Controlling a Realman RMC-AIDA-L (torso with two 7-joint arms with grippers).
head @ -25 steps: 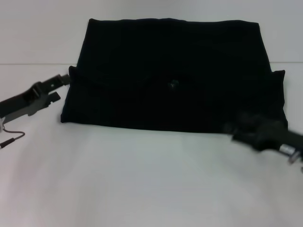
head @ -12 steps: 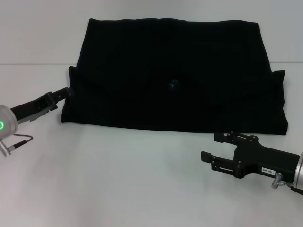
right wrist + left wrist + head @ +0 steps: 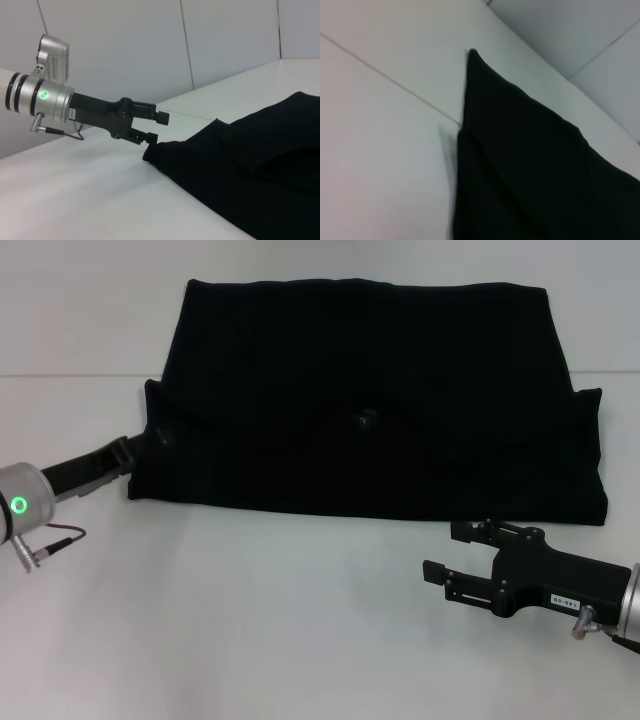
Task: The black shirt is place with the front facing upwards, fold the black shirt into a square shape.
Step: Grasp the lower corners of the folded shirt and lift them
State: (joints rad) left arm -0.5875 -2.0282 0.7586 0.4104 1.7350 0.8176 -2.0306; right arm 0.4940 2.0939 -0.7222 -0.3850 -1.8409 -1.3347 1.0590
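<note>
The black shirt [image 3: 370, 370] lies flat on the white table [image 3: 250, 620], folded into a wide rectangle with sleeve flaps at both sides. A small bluish spot [image 3: 366, 418] shows near its middle; no lettering shows. It also shows in the left wrist view [image 3: 520, 160] and the right wrist view [image 3: 250, 170]. My left gripper [image 3: 148, 438] is at the shirt's left edge. The right wrist view shows the left gripper [image 3: 157, 127] open, its lower finger right at the cloth's corner. My right gripper [image 3: 445, 552] is open and empty over the table, in front of the shirt's near right corner.
A seam line [image 3: 70, 375] crosses the table at the back, under the shirt. A thin cable [image 3: 55, 538] hangs from my left wrist. Grey wall panels [image 3: 150, 45] stand behind the table.
My right gripper has pulled back from the shirt's near right corner toward the front and now rests still. My left gripper has edged right, up to the shirt's left edge.
</note>
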